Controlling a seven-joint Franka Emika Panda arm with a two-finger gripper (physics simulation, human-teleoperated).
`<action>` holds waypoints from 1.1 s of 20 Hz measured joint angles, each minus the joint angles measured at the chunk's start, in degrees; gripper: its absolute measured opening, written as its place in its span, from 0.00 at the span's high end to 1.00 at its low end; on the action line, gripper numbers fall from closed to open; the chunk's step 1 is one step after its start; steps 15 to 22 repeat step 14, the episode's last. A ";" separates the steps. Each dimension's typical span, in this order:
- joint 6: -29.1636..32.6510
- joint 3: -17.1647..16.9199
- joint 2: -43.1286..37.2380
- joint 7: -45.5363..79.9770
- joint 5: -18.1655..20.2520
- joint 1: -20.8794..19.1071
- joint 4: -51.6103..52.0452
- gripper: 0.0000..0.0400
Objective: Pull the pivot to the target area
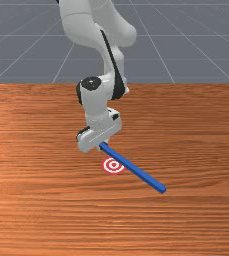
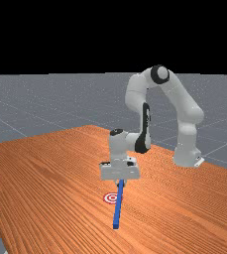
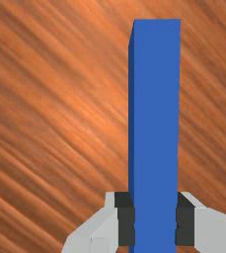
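The white and pale grey Panda arm [image 2: 136,92] sports smooth, rounded casings, a black ring [image 2: 153,75] circling a pale joint cap [image 2: 161,73], and a long black strip [image 1: 114,65] on one link. Its broad, blocky hand housing [image 2: 120,171] carries angular, light grey fingers [image 3: 102,230] with near-black pads [image 3: 126,222].

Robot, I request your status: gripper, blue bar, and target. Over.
Gripper shut on blue bar near one end. Bar slants, hiding part of the target's edge in front view. Over.
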 joint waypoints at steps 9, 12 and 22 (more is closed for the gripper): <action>1.45 -2.37 -0.31 5.68 2.32 -1.52 0.68 0.76; -12.76 6.84 -7.15 0.96 15.96 -8.71 2.17 0.29; -12.63 6.95 -7.33 1.42 15.89 -8.34 2.08 0.11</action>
